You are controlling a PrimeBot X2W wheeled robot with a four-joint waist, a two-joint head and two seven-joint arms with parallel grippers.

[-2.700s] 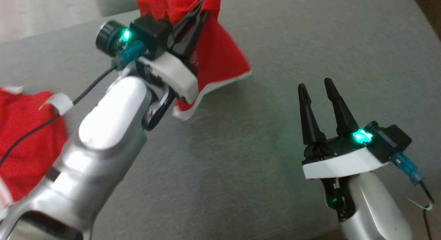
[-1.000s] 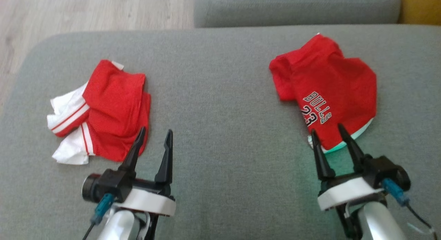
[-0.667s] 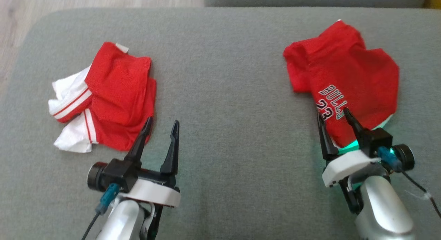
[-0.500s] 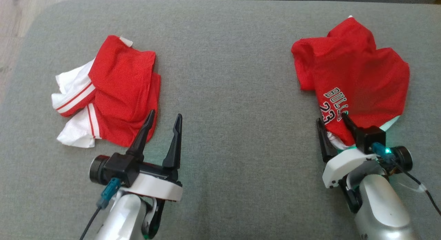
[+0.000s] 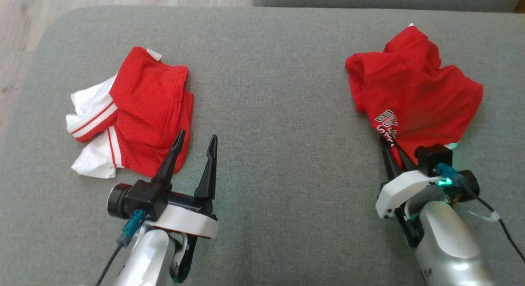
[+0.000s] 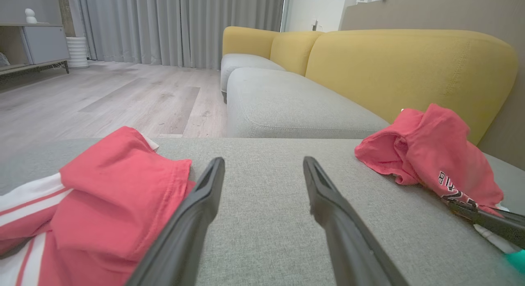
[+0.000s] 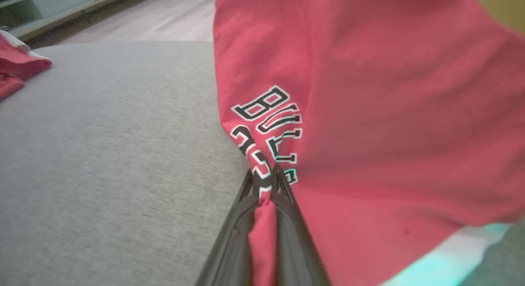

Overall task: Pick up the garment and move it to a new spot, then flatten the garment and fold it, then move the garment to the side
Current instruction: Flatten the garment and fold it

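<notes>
**At the cushion's right end, your right pincer point(image 5: 392, 149) is clamped on the red jersey point(image 5: 414, 93)**

On the grey cushion point(image 5: 279, 93) you have two pieces of clothing, well apart. The red jersey, your garment, lies bunched at the right end. Its black-and-white "BULLS" lettering faces the middle of the cushion. Your right pincer's two dark fingers are pressed together on the jersey's near edge, just below that lettering. The right wrist view shows a narrow pleat of red cloth squeezed between them. From the fingertips the rest of the cloth spreads up and away. A pale hem shows at its lower right.

Your left pincer point(image 5: 197, 135) stands wide open, with nothing between its fingers. It sits just beside the near corner of the red-and-white shorts point(image 5: 147, 105), which lie crumpled at the cushion's left end. I cannot tell whether one fingertip touches them.

Beyond the cushion you can see a yellow sofa point(image 6: 410, 68) and a wooden floor point(image 6: 123, 97).
</notes>
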